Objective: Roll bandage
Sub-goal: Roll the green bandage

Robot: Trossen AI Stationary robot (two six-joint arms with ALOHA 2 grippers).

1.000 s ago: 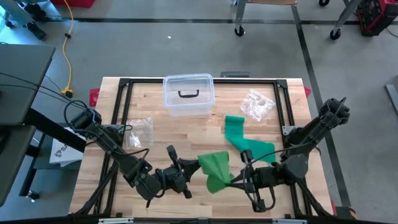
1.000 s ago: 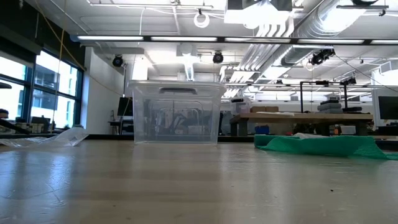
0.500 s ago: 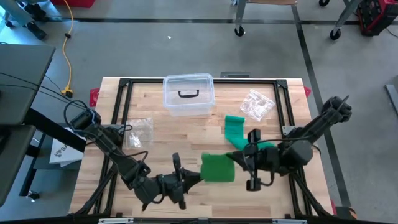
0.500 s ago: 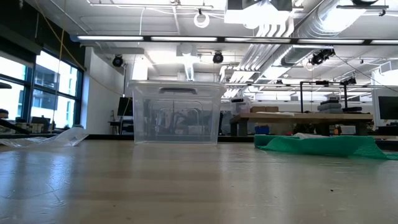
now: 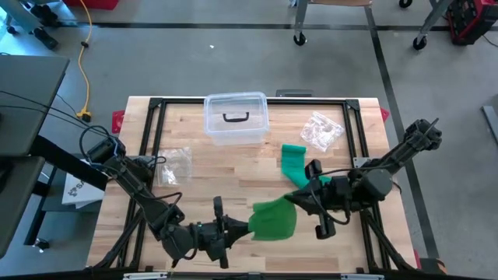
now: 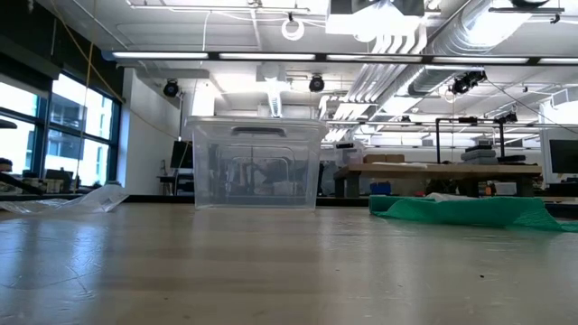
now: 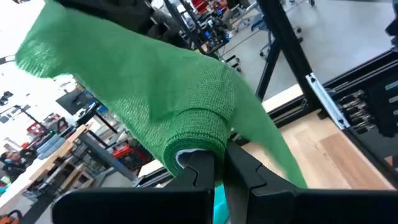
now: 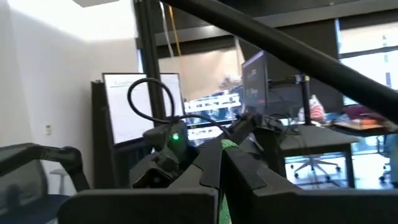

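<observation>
A green bandage (image 5: 274, 220) stretches between my two grippers near the table's front middle. A separate teal strip lies on the table farther back and shows in the low view (image 6: 461, 209). My left gripper (image 5: 243, 228) is shut on the bandage's rolled end (image 7: 198, 134). My right gripper (image 5: 294, 200) is shut on the bandage a short way along, toward the table's right. In the left wrist view the strip fans out wide beyond the roll (image 7: 124, 68). My left gripper pinches the small rolled end (image 7: 186, 157) of the bandage between its two fingers, coming level from the table's left. The roll sits at the fingertips and the strip runs away from it toward the right gripper. My right gripper pinches the bandage's strip (image 8: 227, 147) between its two fingers, coming from the table's right. Only a thin green edge shows between the fingers; how many layers, I cannot tell.
A clear lidded plastic box (image 5: 236, 118) stands at the back middle. One crumpled clear bag (image 5: 321, 131) lies at the back right and another (image 5: 175, 165) at the left. A black frame (image 5: 152, 140) runs around the table.
My right gripper has gone from the front edge toward the far edge with its part of the bandage. The bunched green strip between the grippers has opened out into a broader sheet. My left gripper has shifted slightly toward the near edge, still shut on the roll.
</observation>
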